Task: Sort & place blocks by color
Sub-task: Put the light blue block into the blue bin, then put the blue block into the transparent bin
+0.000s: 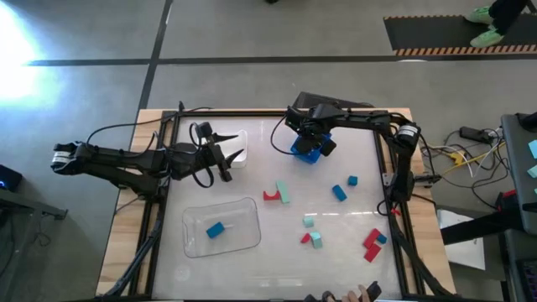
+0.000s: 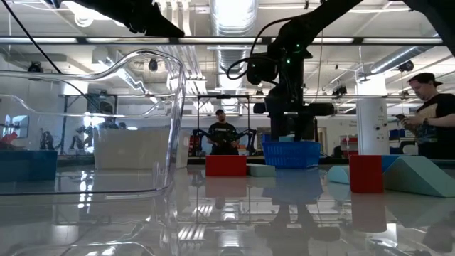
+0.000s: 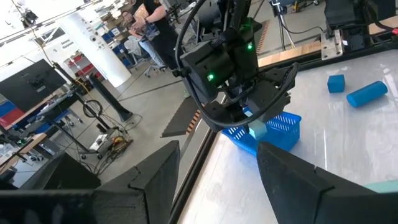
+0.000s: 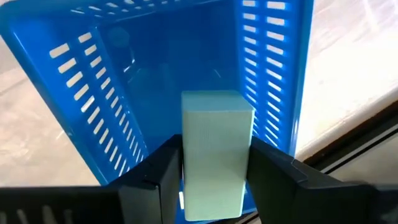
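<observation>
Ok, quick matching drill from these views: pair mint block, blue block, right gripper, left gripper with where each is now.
Things:
1. mint block
2. blue block
3. right gripper
4. left gripper

Places:
A. inside the clear tray
B. over the blue basket
C. between the right jaws
D. by the white tray, open

Pairs: 1-C, 2-A, 3-B, 4-D

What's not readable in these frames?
- Blue bin floor: high view, right gripper covers it.
- Mint block grip: right wrist view, contact between fingers and block uncertain.
- Left gripper: idle near white tray.
</observation>
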{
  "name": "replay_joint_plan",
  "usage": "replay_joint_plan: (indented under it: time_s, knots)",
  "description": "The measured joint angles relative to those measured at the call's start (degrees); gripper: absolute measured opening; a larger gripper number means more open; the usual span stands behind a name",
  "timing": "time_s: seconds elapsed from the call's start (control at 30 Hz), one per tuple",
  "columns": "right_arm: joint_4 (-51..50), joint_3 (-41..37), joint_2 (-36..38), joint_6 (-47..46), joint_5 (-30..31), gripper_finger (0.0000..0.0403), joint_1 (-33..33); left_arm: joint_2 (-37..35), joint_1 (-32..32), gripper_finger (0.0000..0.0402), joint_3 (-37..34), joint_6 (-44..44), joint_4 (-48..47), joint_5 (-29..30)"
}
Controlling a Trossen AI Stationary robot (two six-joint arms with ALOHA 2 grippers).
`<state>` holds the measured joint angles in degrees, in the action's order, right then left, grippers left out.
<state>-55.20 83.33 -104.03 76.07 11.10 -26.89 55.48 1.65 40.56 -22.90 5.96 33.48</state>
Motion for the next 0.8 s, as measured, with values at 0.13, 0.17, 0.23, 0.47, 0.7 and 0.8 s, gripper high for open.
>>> replay_joint_plan:
  time_s: [0.13,0.17,0.23,0.47,0.7,0.8]
  knots:
    - [0.0,0.0,0.0,0.0,2.0,0.0160,0.1,0.0,0.0,0.0199,0.0,0.0,0.0,0.0]
    - [0.0,0.0,0.0,0.0,2.0,0.0162,0.1,0.0,0.0,0.0199,0.0,0.0,0.0,0.0]
    - [0.0,0.0,0.0,0.0,2.0,0.0165,0.1,0.0,0.0,0.0199,0.0,0.0,0.0,0.0]
    - [0.0,0.0,0.5,-1.4,2.4,0.0166,0.1,0.0,0.0,0.0199,0.0,0.0,0.0,0.0]
    - [0.2,0.0,5.2,-15.7,3.3,0.0166,2.8,0.0,0.0,0.0199,0.0,0.0,0.0,0.0]
    - [0.2,0.0,8.1,-29.4,3.9,0.0163,5.0,0.0,0.0,0.0199,0.0,0.0,0.0,0.0]
